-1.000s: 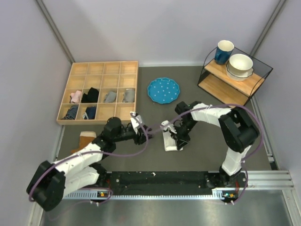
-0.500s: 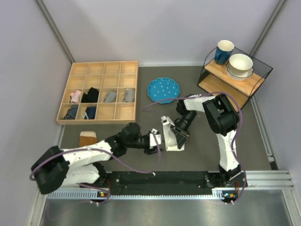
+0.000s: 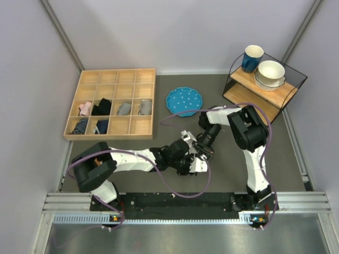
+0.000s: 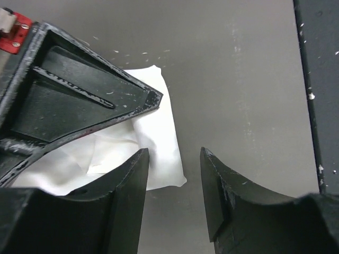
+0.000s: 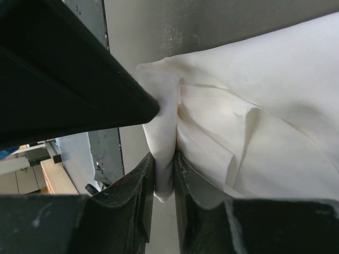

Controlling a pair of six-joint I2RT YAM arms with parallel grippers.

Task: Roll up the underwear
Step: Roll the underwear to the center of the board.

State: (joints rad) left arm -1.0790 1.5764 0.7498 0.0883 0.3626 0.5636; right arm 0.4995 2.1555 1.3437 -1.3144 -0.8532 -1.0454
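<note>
The right claw (image 5: 164, 177) is pinching an edge fold of the underwear (image 5: 254, 100), which is lying on the counter (image 4: 243, 79) beneath both claws, while the left claw (image 4: 174, 159) is hovering spread over its corner; the roll is seemingly just beginning, needing that fold turned over.

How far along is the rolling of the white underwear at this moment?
Early. Done: the underwear lies on the table in flat folded layers. In hand: the right hand is shut on a fold at its edge; the left hand hangs open over a corner, gripping nothing. Left: the roll itself; no rolled turn shows in either wrist view.
</note>
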